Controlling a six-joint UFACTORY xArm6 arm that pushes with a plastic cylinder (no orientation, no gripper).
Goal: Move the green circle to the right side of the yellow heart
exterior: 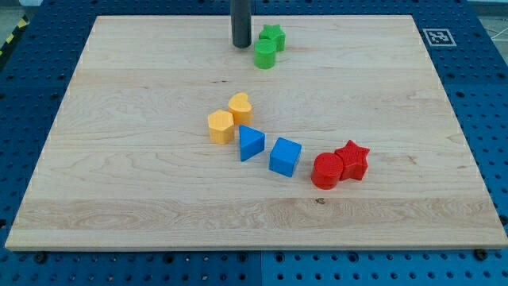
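Observation:
The green circle [264, 55] is a short green cylinder near the view's top, touching a green star [272, 36] just above and right of it. The yellow heart [240, 106] sits near the board's middle, touching a yellow hexagon [221, 126] at its lower left. My tip [240, 44] is the lower end of the dark rod, just left of the green circle and the green star, with a small gap to the circle. The green circle lies well above the yellow heart and slightly to its right.
A blue triangle [251, 143] and a blue cube [285, 156] lie below and right of the yellow heart. A red cylinder [326, 171] and a red star [352, 160] touch each other farther right. The wooden board [119, 199] rests on a blue pegboard.

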